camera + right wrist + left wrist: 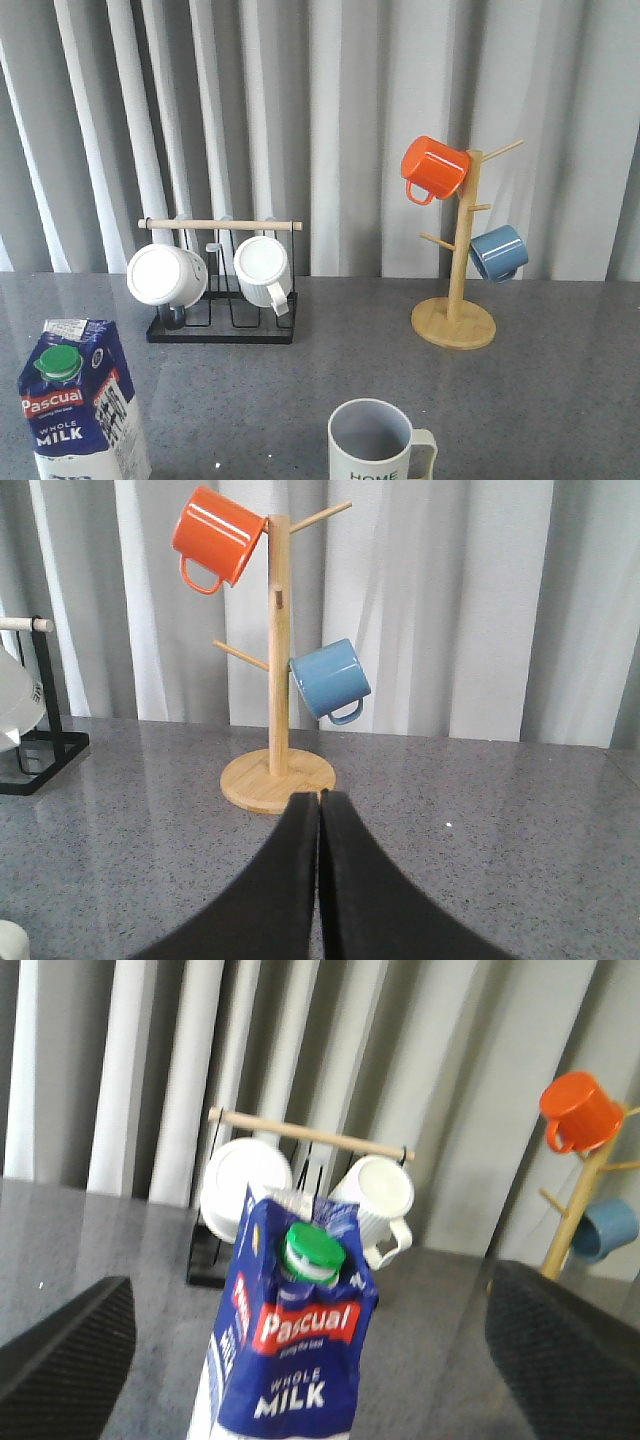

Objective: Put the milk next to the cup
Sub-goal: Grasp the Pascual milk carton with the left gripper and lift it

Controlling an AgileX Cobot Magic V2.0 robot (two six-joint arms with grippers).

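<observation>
From my seat I take the black mug rack (222,325) as my landmark. The milk (80,400) stands upright well to the near-left of that rack, at the table's near-left corner, its long axis vertical and its green cap (58,362) facing me. In the left wrist view the carton (290,1350) sits dead centre between the two dark fingers (65,1360) of the left gripper (300,1360), which are spread wide with clear air on both sides; nothing is clamped yet. I judge the left arm the nearer one by far, and the coming move a straight advance, then a squeeze across the carton's sides.

The cup (378,442) stands near-right of the rack, well apart from the milk, its handle pointing right, so the carton must travel rightward to land beside it.

Far right of the rack is the wooden mug tree (455,300). The right gripper (318,880) faces it with its fingers pressed together, holding nothing.

Writing I can read: "Pascual", "WHOLE" and "MILK" on the carton; "HOME" on the cup.
</observation>
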